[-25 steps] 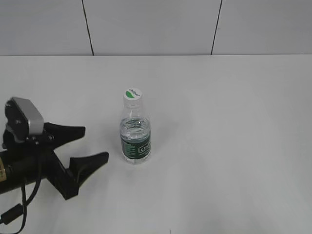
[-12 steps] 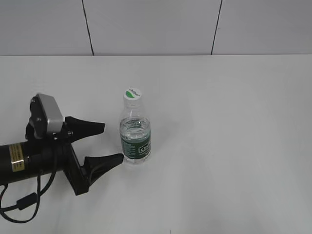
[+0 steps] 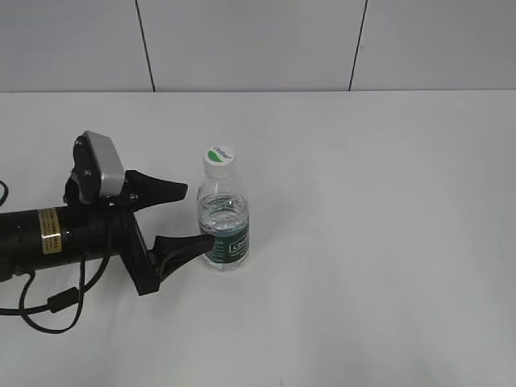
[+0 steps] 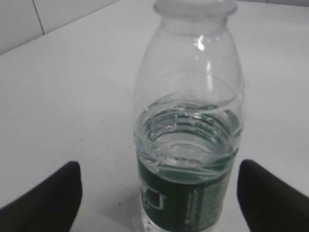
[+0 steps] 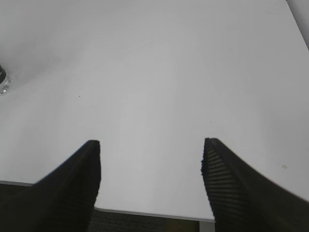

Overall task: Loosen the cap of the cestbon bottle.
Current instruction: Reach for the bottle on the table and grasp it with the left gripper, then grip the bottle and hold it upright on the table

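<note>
While the white table point(image 3: 387, 242) is stretching smooth and matte under everything, the left arm point(image 3: 48, 238), a glossy black tube with a yellow sticker and a grey camera box on top, is lying low across its left side. The left gripper point(image 3: 192, 216) is showing two tapered black fingers spread wide, one on each side of the bottle point(image 3: 223, 230), the near tip seeming to meet the label, though contact is unclear. The bottle is standing upright left of the table's centre: clear ribbed plastic, part filled with water, wrapped in a dark green band. Its round white cap point(image 3: 218, 156), marked with a green leaf, is sitting on top. The left wrist view is showing ripples inside the bottle point(image 4: 189, 145). Only the right wrist view is showing the right gripper point(image 5: 150, 159), its ridged black fingers standing apart over bare table, holding nothing.
</note>
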Robot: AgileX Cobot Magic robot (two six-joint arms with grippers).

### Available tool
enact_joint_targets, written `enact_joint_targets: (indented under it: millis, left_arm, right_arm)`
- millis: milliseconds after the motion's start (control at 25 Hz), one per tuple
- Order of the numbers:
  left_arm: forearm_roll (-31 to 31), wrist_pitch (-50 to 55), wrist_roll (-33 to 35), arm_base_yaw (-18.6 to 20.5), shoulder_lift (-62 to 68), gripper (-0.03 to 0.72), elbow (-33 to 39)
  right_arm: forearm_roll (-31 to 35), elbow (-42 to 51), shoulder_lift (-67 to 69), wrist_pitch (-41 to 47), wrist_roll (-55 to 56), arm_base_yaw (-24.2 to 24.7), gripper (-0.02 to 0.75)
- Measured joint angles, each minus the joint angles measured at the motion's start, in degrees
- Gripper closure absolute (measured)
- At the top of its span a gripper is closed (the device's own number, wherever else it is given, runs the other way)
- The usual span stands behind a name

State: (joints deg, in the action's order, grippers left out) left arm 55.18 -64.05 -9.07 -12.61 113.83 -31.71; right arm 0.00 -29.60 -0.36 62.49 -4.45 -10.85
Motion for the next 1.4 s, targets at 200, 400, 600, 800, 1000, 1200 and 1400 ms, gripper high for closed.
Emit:
enact_joint_targets:
  millis: [200, 400, 600, 800, 1000, 1200, 1400]
  left_arm:
    - [0.13, 0.20, -0.30, -2.44, 2.38, 0.092, -2.47]
    - [-0.73, 0.77, -0.30, -5.03, 4.78, 0.090, -5.46]
    - [-2.30, 5.51, -0.32, -5.97, 5.03, 0.095, -6.88]
    - [-2.39, 5.98, -0.32, -6.19, 5.10, 0.106, -6.88]
    - [-2.07, 4.08, -0.42, -6.26, 5.10, 0.253, -6.88]
    - [-2.27, -0.93, -0.40, -6.26, 5.28, 0.276, -6.88]
    - [-1.94, -1.73, -0.40, -6.26, 5.28, 0.276, -6.88]
  right_arm:
    - [0.00, 0.00, 0.00, 0.00, 0.00, 0.00, 0.234]
    - [0.00, 0.00, 0.00, 0.00, 0.00, 0.00, 0.234]
    - [0.00, 0.00, 0.00, 0.00, 0.00, 0.00, 0.234]
    - [0.00, 0.00, 0.00, 0.00, 0.00, 0.00, 0.234]
    - [0.00, 0.00, 0.00, 0.00, 0.00, 0.00, 0.234]
    - [0.00, 0.00, 0.00, 0.00, 0.00, 0.00, 0.234]
    - [0.00, 0.00, 0.00, 0.00, 0.00, 0.00, 0.234]
